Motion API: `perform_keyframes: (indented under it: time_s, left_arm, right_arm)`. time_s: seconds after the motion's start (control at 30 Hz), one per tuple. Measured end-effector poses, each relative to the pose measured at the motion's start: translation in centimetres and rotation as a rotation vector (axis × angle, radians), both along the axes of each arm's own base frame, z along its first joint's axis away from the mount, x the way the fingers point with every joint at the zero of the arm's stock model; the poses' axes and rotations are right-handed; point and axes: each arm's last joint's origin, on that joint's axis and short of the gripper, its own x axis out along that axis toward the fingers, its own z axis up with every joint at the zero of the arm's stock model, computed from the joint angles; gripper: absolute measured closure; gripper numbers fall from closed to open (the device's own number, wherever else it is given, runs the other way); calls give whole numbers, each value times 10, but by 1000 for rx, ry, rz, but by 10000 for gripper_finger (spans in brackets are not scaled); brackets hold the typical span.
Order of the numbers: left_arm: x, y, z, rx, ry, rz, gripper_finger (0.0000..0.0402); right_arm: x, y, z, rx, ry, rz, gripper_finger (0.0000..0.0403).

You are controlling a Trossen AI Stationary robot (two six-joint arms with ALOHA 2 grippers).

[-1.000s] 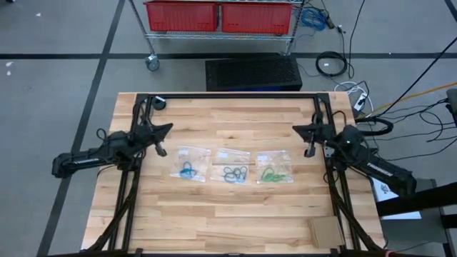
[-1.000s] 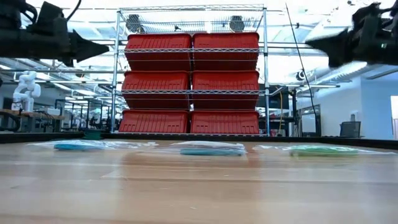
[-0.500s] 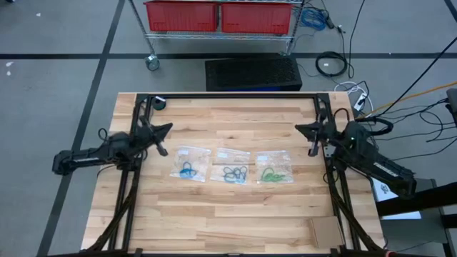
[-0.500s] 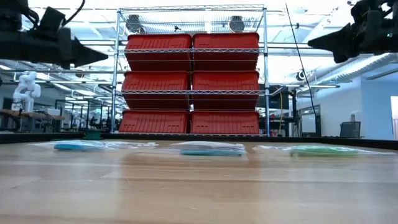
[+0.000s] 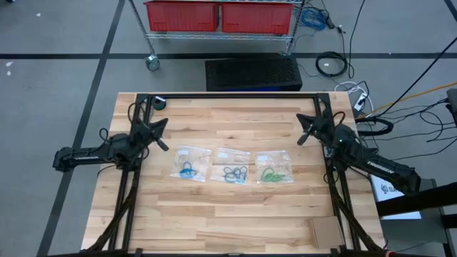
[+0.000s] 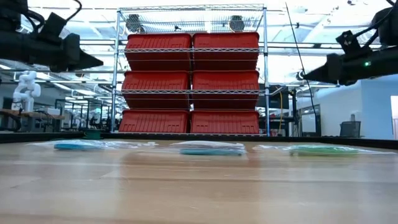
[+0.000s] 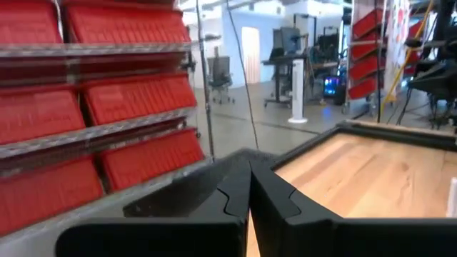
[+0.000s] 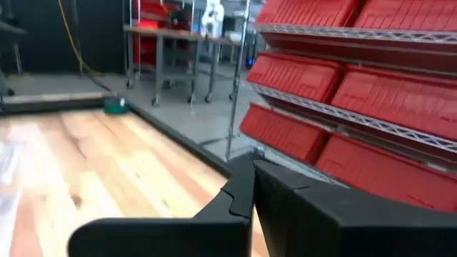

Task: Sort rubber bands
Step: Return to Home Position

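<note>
Centrally, three bags [image 5: 223,155] hold blue bands [image 5: 188,171], dark bands [image 5: 234,173], green bands [image 5: 273,174]; wrist views alone show left gripper [image 7: 249,171], right gripper [image 8: 252,171] fingers pressed together.

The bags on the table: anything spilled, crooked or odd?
Nothing stands out. Three bags lie in a neat row: bright blue bands in the left bag, dark bands in the middle bag, green bands in the right bag, none loose. The left gripper and right gripper hang off to the sides, fingers shut.

Left hand [image 5: 163,123], right hand [image 5: 303,121] swung toward far edge
</note>
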Motion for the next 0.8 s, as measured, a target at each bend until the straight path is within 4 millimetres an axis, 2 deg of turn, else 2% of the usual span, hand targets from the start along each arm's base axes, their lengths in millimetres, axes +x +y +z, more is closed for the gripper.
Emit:
perform_keyframes:
  time_s: [0.17, 0.23, 0.37, 0.43, 0.63, 0.8]
  left_arm:
    - [1, 0, -2, -19, 8, -18, 389]
    - [0, -1, -1, -2, 20, -21, 389]
    - [-3, -4, 16, 31, 5, -56, 389]
    - [-2, -6, 12, 14, 42, -83, 389]
    - [2, -13, -1, -36, 52, -165, 389]
    - [2, -15, -1, -41, 43, -172, 388]
  right_arm:
    - [4, 5, -1, 3, 4, 156, 403]
    - [3, 6, 1, -23, 3, 154, 403]
    - [-1, 11, 10, -69, -61, 150, 403]
    - [-2, 13, 15, -75, -53, 173, 403]
    - [1, 16, 7, -45, 5, 187, 403]
    - [4, 15, 2, -57, 19, 192, 403]
